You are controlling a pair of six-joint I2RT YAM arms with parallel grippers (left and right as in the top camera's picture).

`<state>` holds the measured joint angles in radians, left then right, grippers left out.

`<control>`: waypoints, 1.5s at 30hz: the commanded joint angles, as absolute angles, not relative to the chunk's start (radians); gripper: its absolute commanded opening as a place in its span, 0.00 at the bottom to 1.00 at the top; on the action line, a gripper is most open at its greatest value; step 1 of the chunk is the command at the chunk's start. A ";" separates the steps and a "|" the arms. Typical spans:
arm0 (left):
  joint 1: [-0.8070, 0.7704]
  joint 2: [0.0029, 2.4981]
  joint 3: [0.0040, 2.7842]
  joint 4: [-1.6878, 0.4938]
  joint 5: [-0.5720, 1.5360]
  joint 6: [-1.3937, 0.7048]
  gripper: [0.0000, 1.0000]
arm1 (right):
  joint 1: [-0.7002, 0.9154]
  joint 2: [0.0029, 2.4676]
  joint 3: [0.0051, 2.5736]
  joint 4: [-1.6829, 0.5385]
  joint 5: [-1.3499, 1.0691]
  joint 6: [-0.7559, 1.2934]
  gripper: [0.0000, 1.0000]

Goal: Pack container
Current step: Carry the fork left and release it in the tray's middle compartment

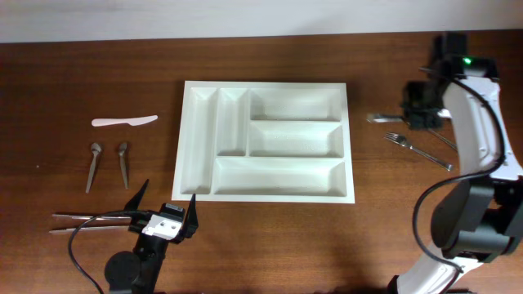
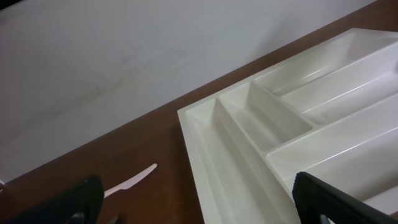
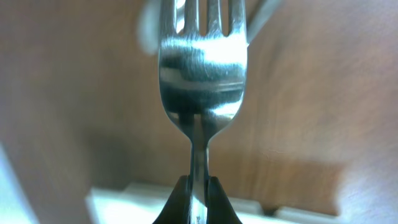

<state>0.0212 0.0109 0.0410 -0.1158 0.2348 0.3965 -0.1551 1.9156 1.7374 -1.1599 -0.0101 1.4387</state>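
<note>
The left gripper (image 1: 169, 193) has its fingers (image 2: 339, 200) spread wide with nothing between them, and the left arm (image 1: 135, 265) runs back behind it. The right gripper (image 3: 198, 190) is clamped on the neck of a fork (image 3: 202, 68), tines standing ahead of the fingertips. Behind it the white right arm (image 1: 478, 122) bends, its wrist apparently angled downward.

A white five-compartment cutlery tray (image 1: 294, 140) is set mid-table. Left of it, a white plastic knife (image 1: 124, 122) and two spoons (image 1: 92, 166) (image 1: 123, 162) are laid. The left gripper (image 1: 166, 199) is spread wide; a fork (image 1: 382, 118) is seen at the right gripper (image 1: 417, 117).
</note>
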 commanded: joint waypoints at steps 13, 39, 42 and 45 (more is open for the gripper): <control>0.024 0.005 0.033 -0.115 0.232 0.384 0.99 | 0.297 1.923 1.752 -1.126 -0.057 1.773 0.05; 0.024 0.005 0.033 -0.115 0.232 0.383 0.99 | 0.382 2.065 1.752 -1.119 0.017 1.796 0.56; 0.024 0.005 0.033 -0.115 0.232 0.384 0.99 | 0.320 2.049 1.761 -1.125 0.061 1.672 0.75; 0.024 0.005 0.033 -0.115 0.232 0.384 0.99 | 0.201 2.025 1.772 -1.166 0.076 1.557 0.99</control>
<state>0.0212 0.0109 0.0410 -0.1158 0.2348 0.3965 0.3298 2.0575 1.7489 -1.1343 0.0048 1.7008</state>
